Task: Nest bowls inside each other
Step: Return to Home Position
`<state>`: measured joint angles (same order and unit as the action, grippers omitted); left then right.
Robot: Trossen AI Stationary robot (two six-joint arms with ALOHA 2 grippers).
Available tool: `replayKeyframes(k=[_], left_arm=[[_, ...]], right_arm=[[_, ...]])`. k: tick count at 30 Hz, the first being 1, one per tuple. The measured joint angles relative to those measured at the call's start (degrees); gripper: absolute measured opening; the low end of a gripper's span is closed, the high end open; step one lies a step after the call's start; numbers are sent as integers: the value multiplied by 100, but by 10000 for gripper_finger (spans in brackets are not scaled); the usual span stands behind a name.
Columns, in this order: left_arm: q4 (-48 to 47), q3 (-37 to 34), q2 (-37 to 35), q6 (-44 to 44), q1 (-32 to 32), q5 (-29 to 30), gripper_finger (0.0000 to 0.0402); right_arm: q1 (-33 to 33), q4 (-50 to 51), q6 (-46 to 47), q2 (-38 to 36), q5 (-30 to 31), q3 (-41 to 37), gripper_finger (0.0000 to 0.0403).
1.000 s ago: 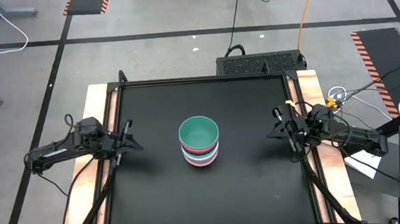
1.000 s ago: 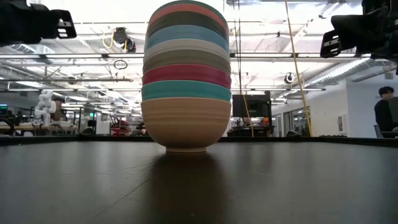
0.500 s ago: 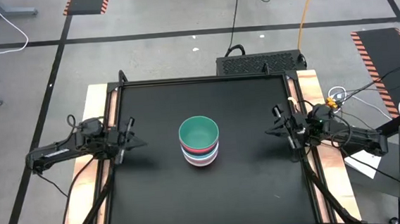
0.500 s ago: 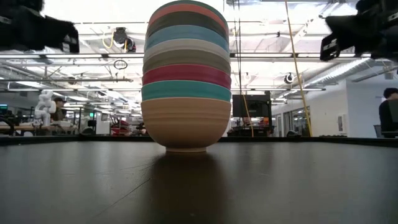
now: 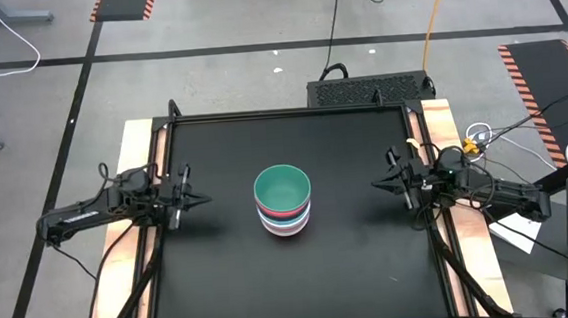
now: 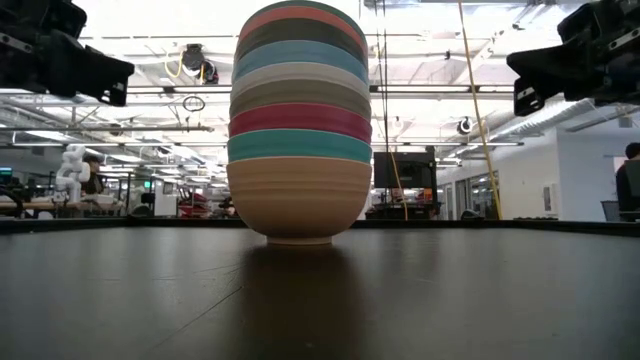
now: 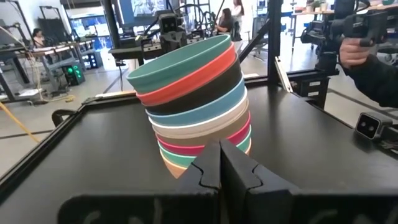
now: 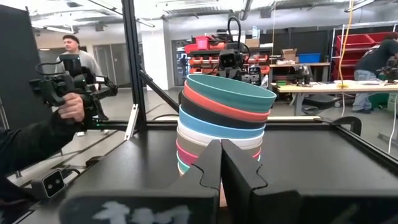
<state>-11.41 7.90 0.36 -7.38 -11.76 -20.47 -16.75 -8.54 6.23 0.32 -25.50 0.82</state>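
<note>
From above, find the stack of bowls (image 5: 283, 201) at the middle of the counter (image 5: 302, 278), squarely between both arms. Note the left fingers (image 5: 191, 198) near the left edge and the right fingers (image 5: 386, 182) near the right edge, both aimed inward, both well apart from the stack, neither clearly nearer.

At counter height, read upward: tan, teal, magenta, taupe, white, blue, black, red, with a green rim on top. Nested upright, axis vertical, no lean to speak of.

Through the left wrist, see fingers pressed together, holding nothing, with the stack dead ahead. Through the right wrist, likewise: pressed together, empty, stack straight ahead.

Judged finished as nesting; any pulling back needs only to head outward, away from the stack.
</note>
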Motion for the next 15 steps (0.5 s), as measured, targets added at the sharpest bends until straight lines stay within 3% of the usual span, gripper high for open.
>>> replayKeyframes(k=[15], left_arm=[[99,2,0,-120,1,2,5]], right_arm=[[0,-20,9,0,-4,0,0]])
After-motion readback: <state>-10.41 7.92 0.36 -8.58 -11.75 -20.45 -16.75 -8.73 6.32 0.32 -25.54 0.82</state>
